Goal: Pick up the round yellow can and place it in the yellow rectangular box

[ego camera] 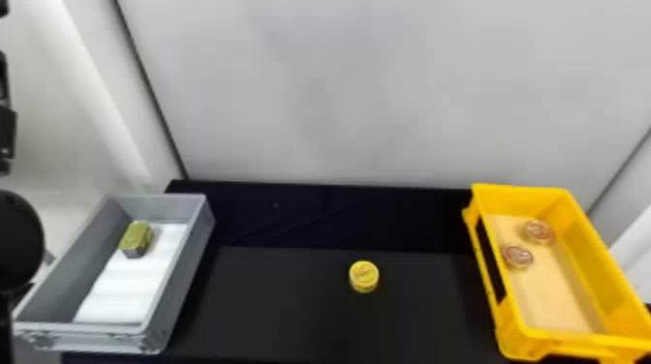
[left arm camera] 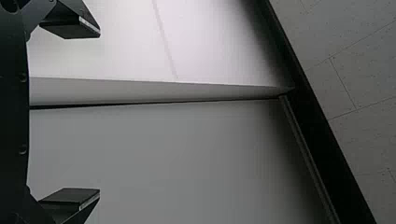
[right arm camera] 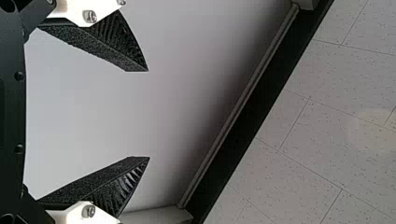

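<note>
On black table (ego camera: 290,305), round yellow can (ego camera: 364,276) is ungrasped; left gripper (left arm camera: 99,112) and right gripper (right arm camera: 149,114) are spread wide, empty; descent to can is needed next (right side, presumably).

1. The round can (ego camera: 364,275) was yellow, its lid marked darker.
2. The rectangular box (ego camera: 591,256) was yellow (leaning towards orange), its liner (ego camera: 552,295) pale tan.
3. The bin (ego camera: 179,290) was grey; its bottom sheet (ego camera: 123,290), white.
4. The ceiling tiles (right arm camera: 327,84) were grey with dark speckles.
</note>
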You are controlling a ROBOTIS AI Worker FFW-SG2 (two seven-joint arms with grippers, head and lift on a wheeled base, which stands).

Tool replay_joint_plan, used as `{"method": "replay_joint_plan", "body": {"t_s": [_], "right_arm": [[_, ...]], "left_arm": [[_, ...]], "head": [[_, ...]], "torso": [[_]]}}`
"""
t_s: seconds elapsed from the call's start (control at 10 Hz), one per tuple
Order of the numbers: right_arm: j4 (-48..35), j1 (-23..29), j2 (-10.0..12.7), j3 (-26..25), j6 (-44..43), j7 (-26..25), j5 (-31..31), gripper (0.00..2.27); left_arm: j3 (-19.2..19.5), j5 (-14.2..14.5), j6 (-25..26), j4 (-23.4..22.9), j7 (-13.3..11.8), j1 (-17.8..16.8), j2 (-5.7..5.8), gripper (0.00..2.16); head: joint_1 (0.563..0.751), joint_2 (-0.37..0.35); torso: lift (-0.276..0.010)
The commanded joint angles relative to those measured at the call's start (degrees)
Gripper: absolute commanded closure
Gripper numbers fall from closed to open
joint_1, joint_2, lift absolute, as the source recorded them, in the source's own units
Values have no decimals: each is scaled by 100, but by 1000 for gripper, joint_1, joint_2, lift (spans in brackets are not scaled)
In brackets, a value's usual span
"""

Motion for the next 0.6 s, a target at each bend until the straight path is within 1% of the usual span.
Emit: {"method": "replay_joint_plan", "body": {"t_s": [0.0,0.4,0.5], "right_arm": [[2,-16,-3,21,72,-14,-89,114],[2,-16,-3,21,124,-49,-141,117],[-7,-7,15,21,406,-155,-335,117]], "left_arm": [[2,0,0,0,-2,2,0,82],[11,0,-17,0,7,2,-9,82],[11,0,-17,0,-2,20,-9,82]], "head": [[694,54],[694,54],[694,54]], "torso": [[-3],[-3],[-3]]}}
